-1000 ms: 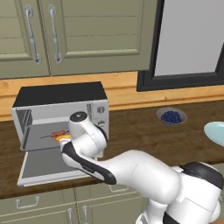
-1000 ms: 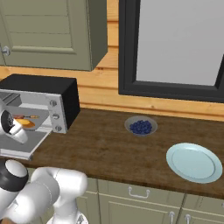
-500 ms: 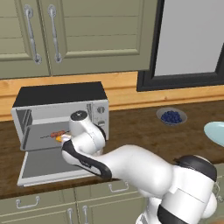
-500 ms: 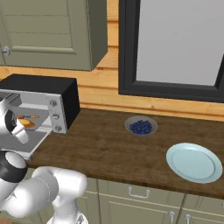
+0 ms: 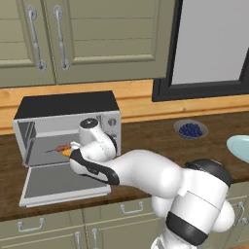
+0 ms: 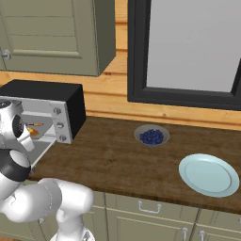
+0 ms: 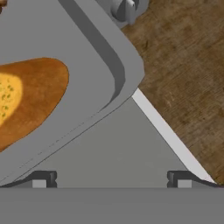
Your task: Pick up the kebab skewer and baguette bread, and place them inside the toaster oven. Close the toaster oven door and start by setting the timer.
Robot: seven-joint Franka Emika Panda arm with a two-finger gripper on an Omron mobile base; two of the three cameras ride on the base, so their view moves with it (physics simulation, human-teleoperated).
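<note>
From where I stand, the toaster oven (image 5: 68, 129) sits at the left end of the bench (image 5: 146, 141) with the toaster oven door (image 5: 63, 182) dropped flat in front of it. Inside the cavity the kebab skewer (image 5: 57, 149) lies on the rack, and just right of it a sliver of the baguette bread (image 5: 67, 153) peeks out by the wrist; the hand view shows the loaf (image 7: 26, 100) resting on the rack, free of any grip. The end effector (image 7: 111, 179) has its tips spread wide with nothing between them, and over the last second the wrist has stayed at the cavity mouth, so the skewer now shows about as fully as before. I take that to mean both foods are delivered; the door, not yet shut, looks like the next job, then the timer knob. Further right a bowl of blueberries (image 5: 190, 129) and a pale blue plate (image 6: 208, 174) sit untouched.
</note>
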